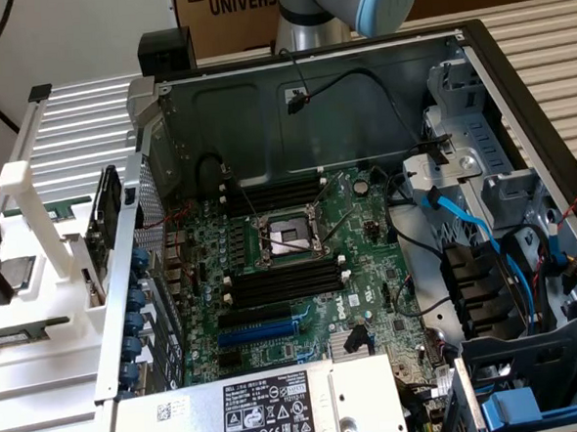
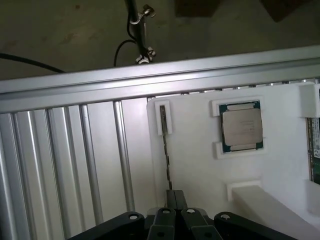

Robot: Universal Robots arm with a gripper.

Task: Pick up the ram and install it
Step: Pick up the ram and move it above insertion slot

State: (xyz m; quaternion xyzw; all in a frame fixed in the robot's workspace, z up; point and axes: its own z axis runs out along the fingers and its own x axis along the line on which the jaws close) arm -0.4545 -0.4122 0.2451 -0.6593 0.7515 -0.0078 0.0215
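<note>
One robot arm (image 1: 354, 1) shows at the back of the exterior view, behind an open computer case (image 1: 261, 90). Inside the case lies a green motherboard (image 1: 368, 240) with long black slots (image 1: 283, 285), and all of the slots look bare. A white holder (image 1: 42, 358) sits outside the case, at the exterior view's left. I cannot pick out the claw for sure in this view, and I cannot pick out the ram there either. In the wrist view the claw (image 2: 175, 200) is right over the white holder (image 2: 200, 170). Its two dark fingers (image 2: 171, 197) are close together above the near part of the ram (image 2: 165, 145). The ram is seen from its thin edge. It stands in a narrow groove of the holder and runs straight out ahead of the claw. A square silver chip (image 2: 242, 125) rests in its own pocket, ahead of the claw and off to one side, apart from the ram. On the claw's other side is a ribbed metal table (image 2: 60, 160). Far ahead of the claw, past the holder, runs a shiny rail (image 2: 150, 75), with a black cable (image 2: 132, 45) beyond it.
</note>
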